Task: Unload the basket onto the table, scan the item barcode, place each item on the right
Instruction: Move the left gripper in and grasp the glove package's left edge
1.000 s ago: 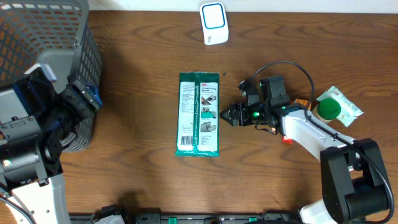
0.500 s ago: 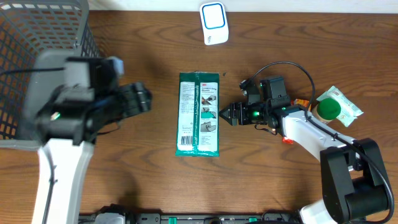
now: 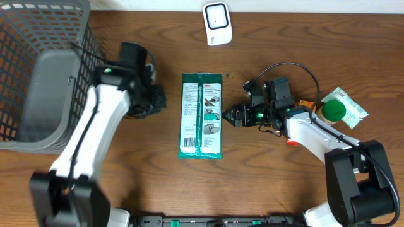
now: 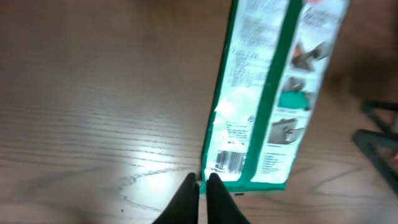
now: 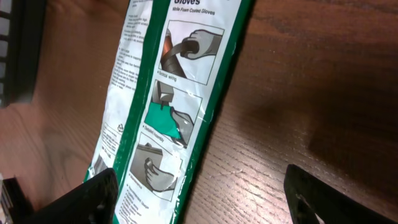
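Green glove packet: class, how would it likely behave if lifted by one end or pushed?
The glove packet lies flat and thin, so it probably sags when lifted by one end. Its glossy, creased film looks slippery; pushed, it likely slides, not rolls.

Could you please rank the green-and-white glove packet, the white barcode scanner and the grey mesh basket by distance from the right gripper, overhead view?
1. Green-and-white glove packet, centre, just off the right gripper.
2. White barcode scanner, top edge of view.
3. Grey mesh basket, far left corner.
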